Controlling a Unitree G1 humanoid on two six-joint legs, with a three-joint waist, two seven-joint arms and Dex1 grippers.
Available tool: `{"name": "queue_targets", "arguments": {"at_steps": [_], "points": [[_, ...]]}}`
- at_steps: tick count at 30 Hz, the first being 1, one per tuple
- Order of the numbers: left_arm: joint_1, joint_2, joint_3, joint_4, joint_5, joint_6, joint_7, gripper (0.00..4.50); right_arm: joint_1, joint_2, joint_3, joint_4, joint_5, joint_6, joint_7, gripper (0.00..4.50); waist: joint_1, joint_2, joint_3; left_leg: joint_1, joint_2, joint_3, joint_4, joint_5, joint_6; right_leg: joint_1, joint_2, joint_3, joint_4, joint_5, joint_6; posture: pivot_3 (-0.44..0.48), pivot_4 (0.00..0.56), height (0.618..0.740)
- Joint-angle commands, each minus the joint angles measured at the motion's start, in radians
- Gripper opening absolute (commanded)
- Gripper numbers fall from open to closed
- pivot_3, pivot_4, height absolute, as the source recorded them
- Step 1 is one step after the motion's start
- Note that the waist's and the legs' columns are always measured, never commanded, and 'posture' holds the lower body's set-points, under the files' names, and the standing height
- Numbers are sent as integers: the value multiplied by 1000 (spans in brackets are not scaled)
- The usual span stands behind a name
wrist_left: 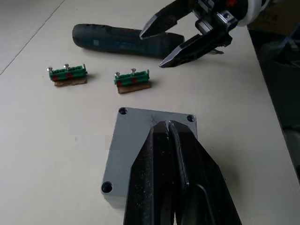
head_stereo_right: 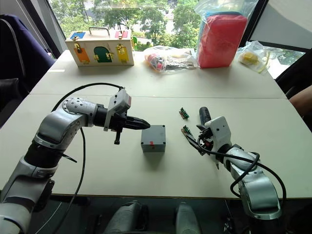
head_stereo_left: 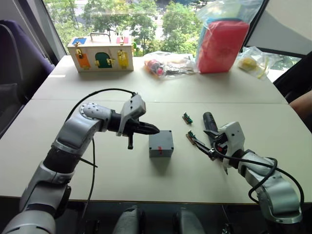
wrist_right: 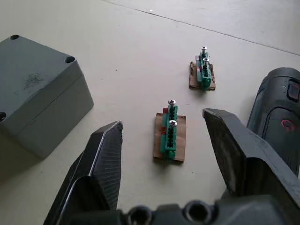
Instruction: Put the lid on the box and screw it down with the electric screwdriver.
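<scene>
Here the small grey square plastic box (head_stereo_left: 161,144) sits near the middle of the pale table (head_stereo_left: 122,180), its flat grey lid (wrist_left: 150,140) already lying on top with a screw hole at each visible corner and a tiny red mark on the side facing the robot. The left gripper (head_stereo_left: 152,129) hovers just over the lid's left edge, its two black fingers (wrist_left: 173,183) pressed together and holding nothing; whether the tips touch the lid is not clear. To the right of the box, the black cylindrical electric screwdriver (head_stereo_left: 209,122) lies flat on the table. The right gripper (wrist_right: 161,140) sits just beside it, fingers spread wide apart with nothing between them, pointing toward one of two small green terminal blocks with screws on brown bases (wrist_right: 169,137); the other block (wrist_right: 203,74) lies a little farther away. At the far side of the table stand a wooden box with a handle and coloured doors (head_stereo_left: 101,53), a red pouch in a clear plastic bag (head_stereo_left: 222,44) and other clear bags of small items (head_stereo_left: 168,64).
</scene>
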Motion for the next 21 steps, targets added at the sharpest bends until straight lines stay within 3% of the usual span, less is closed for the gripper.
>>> {"name": "queue_targets", "arguments": {"at_steps": [1,2,5,14,21], "points": [[-18,18,-14,-8,23,-58,-24,0,-28,6,12,-1,9,24,-34,4250,0,0,0,0,0,0,0,0,0,0,0,0,0,0,0,0,150,740],[-16,19,-15,-8,27,-66,-26,0,-38,10,20,7,11,29,-39,4481,0,0,0,0,0,0,0,0,0,0,0,0,0,0,0,0,150,740],[7,30,-19,-25,29,-83,-36,0,-67,31,25,24,32,47,-54,4289,0,0,0,0,0,0,0,0,0,0,0,0,0,0,0,0,150,740],[41,34,-10,-54,37,-72,6,0,-108,-26,93,72,-12,54,-70,1293,6,0,0,0,0,0,2,0,1,1,1,-1,0,0,0,0,150,740],[61,46,-10,-77,36,-68,16,0,-151,-33,111,94,-11,99,-94,1293,5,0,0,0,0,0,2,0,1,1,3,-1,1,0,0,0,150,740]]}}
